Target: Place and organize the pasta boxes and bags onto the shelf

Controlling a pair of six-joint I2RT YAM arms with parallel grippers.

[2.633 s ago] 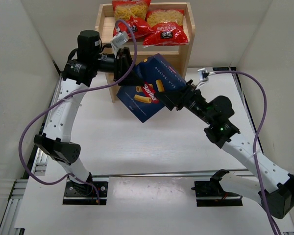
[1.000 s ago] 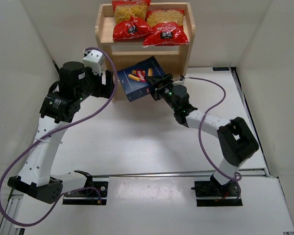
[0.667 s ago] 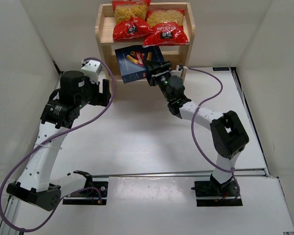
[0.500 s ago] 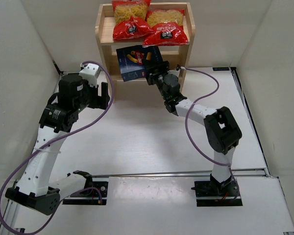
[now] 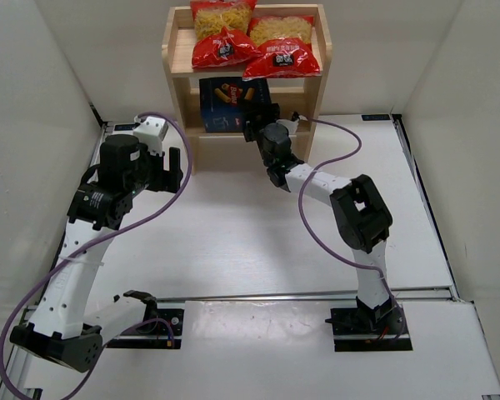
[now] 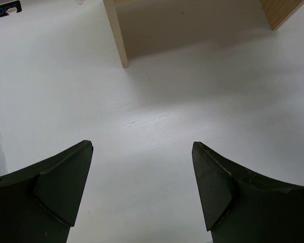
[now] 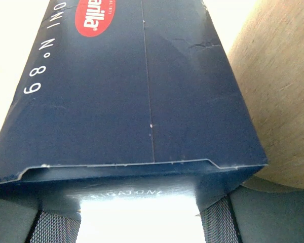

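Inspector: The pasta box [image 5: 233, 104] sits in the middle tier of the shelf [image 5: 177, 58], below the two bags [image 5: 225, 46] on the top tier. The right fingers [image 7: 253, 212] clamp its near end.

Clerk: Seated on the board?

Inspector: Cannot tell. If it is released while tilted, it may tip out of the shelf onto the bench [image 5: 233, 242], and the withdrawal could drag it out.

Clerk: The left fingers [image 6: 55, 187]?

Inspector: Spread wide and empty, near the shelf's left post, so no hazard
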